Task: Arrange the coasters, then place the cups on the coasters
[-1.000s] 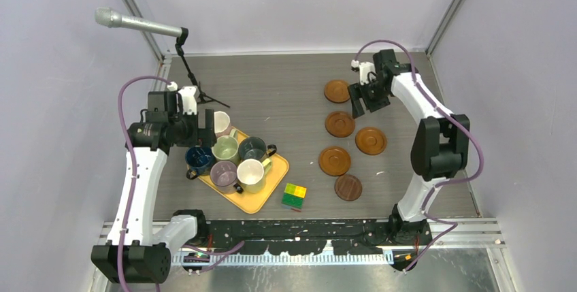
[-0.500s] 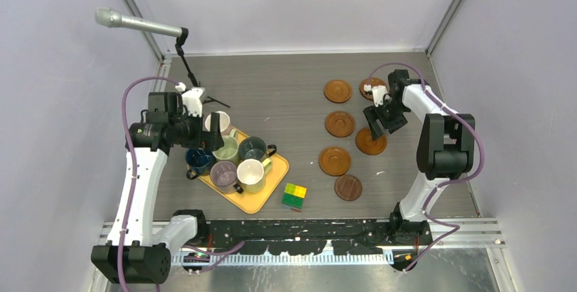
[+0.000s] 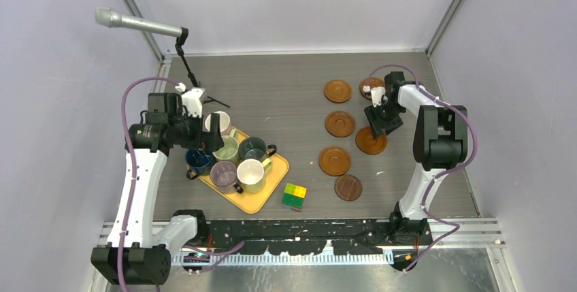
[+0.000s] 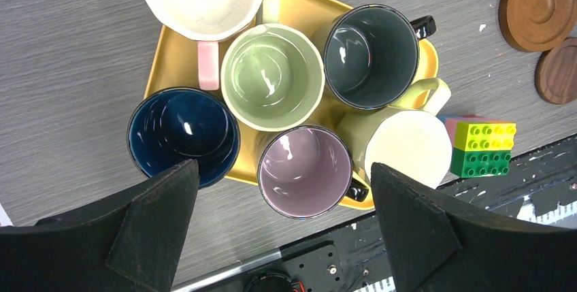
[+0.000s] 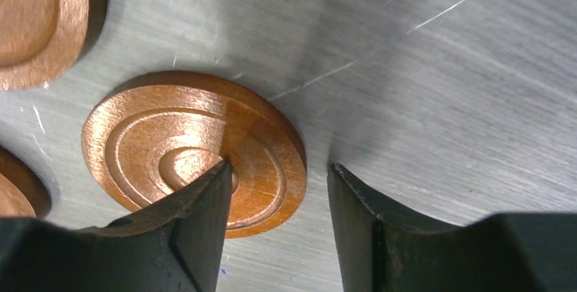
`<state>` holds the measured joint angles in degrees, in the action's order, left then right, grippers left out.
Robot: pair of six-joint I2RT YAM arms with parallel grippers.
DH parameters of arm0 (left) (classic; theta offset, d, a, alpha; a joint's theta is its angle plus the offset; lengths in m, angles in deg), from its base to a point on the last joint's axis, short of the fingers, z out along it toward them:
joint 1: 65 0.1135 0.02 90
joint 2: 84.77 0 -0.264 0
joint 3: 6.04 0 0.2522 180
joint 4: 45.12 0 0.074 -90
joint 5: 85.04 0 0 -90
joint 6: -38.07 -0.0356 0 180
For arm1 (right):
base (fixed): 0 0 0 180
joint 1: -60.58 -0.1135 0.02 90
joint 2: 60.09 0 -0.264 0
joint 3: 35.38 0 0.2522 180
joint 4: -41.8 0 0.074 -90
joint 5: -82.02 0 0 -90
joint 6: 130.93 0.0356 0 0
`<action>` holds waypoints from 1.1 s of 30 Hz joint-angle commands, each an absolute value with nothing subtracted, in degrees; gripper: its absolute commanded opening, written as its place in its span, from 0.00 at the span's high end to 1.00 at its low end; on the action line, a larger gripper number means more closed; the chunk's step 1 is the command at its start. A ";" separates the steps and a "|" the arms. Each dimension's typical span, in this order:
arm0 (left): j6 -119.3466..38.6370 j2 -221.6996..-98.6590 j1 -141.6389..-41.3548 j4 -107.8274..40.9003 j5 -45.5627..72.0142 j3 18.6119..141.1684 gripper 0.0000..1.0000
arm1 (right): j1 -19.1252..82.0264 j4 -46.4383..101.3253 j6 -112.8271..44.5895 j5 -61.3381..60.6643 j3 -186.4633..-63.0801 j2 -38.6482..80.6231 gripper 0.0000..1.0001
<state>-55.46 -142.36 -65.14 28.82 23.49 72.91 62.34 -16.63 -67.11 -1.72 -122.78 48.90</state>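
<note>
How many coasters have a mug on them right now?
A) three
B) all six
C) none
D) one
C: all six mugs are bunched together at the yellow tray, and the coasters are all bare.

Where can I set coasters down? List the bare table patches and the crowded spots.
Free: the wide centre strip of table between the yellow tray and the coasters; also the far band from the microphone stand to the farthest coasters. Crowded: the tray, packed with six mugs, and the right side, where coasters sit close around the right gripper.
</note>
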 commanded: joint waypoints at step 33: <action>-55.80 -142.50 -65.26 27.64 22.89 72.60 0.00 | 67.81 -15.92 -67.79 -6.32 -138.85 61.92 0.55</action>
<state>-55.44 -142.53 -65.14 28.82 22.99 72.54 66.12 -18.27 -64.57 -1.19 -139.92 60.26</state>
